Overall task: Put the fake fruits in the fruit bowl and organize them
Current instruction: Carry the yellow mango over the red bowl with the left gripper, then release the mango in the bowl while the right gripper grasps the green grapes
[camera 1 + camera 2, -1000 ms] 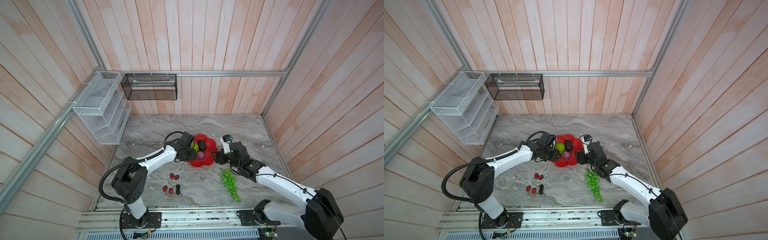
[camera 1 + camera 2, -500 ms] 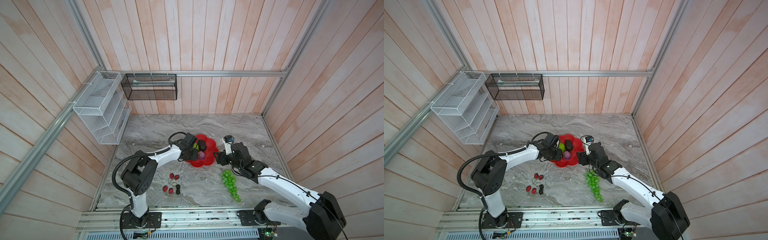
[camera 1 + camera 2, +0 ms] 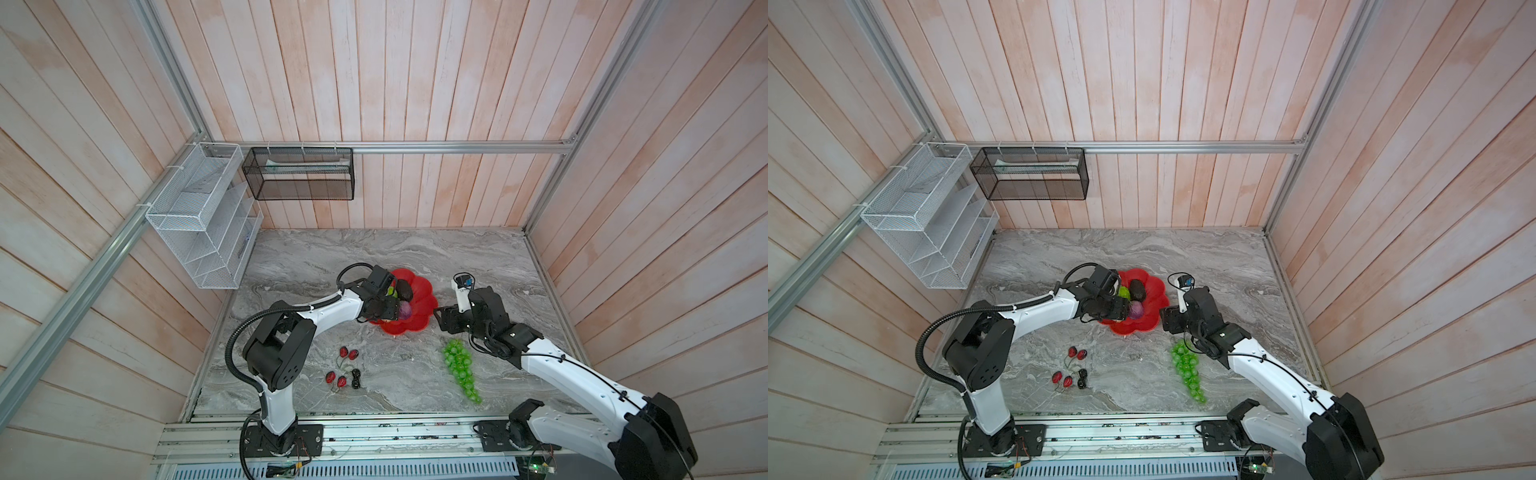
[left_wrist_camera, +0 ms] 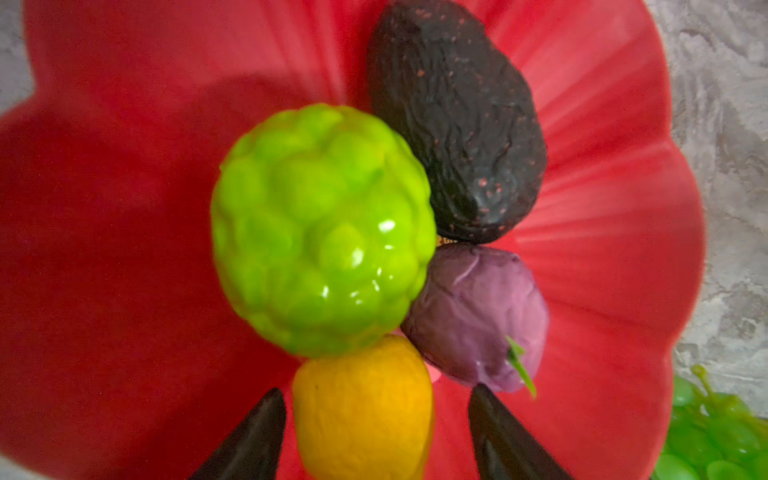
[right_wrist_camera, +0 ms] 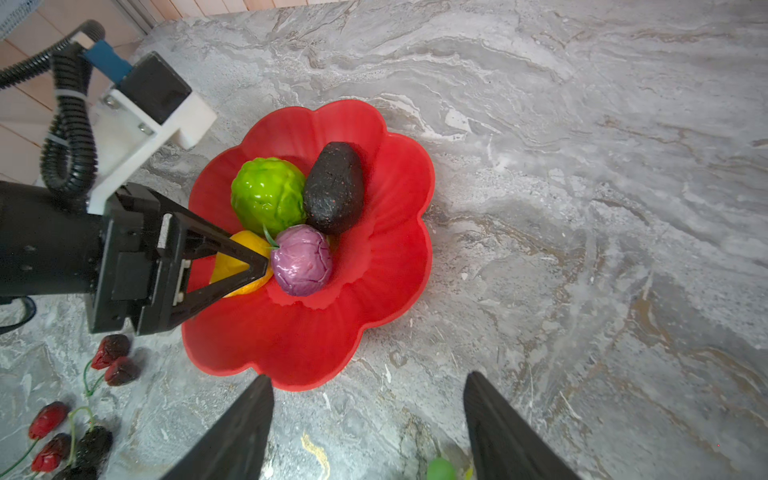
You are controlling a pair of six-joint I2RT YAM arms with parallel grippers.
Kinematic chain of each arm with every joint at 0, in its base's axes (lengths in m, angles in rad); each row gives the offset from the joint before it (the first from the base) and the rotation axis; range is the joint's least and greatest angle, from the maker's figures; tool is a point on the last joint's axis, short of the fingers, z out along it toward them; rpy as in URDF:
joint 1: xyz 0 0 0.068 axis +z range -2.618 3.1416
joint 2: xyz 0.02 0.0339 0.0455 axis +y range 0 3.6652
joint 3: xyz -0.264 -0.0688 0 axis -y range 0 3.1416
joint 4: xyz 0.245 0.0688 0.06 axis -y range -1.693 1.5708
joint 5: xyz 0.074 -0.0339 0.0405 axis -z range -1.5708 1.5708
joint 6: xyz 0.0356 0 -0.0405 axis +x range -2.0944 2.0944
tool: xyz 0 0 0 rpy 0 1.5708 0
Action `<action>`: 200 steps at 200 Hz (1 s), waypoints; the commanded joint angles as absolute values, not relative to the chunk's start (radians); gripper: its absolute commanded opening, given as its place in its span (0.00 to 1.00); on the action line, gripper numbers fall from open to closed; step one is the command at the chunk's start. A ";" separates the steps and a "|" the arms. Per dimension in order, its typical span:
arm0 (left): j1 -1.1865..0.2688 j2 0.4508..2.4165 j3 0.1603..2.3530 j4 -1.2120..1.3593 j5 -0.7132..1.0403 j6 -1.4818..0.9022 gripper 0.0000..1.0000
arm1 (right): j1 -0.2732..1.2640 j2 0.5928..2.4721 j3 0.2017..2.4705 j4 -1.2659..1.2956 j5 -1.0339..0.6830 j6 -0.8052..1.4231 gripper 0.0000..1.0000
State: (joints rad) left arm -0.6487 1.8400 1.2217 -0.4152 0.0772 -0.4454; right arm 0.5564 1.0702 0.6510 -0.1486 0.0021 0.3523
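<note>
Straddling the yellow plastic lemon (image 4: 361,415) inside the scalloped glossy red fruit bowl (image 4: 602,187), the left gripper (image 4: 376,390) is standing spread, gripping nothing; the right gripper (image 5: 368,376) is hovering spread and empty alongside.

The left pincer (image 4: 376,390) and right pincer (image 5: 368,376) gape.

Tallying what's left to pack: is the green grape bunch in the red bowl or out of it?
Out. The grape bunch lies on the marble table, outside the rim of the fruit bowl.
</note>
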 commanded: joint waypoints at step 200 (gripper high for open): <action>-0.637 1.454 0.940 -0.356 0.038 -0.509 0.76 | 0.305 1.040 0.459 -0.226 -0.319 0.555 0.49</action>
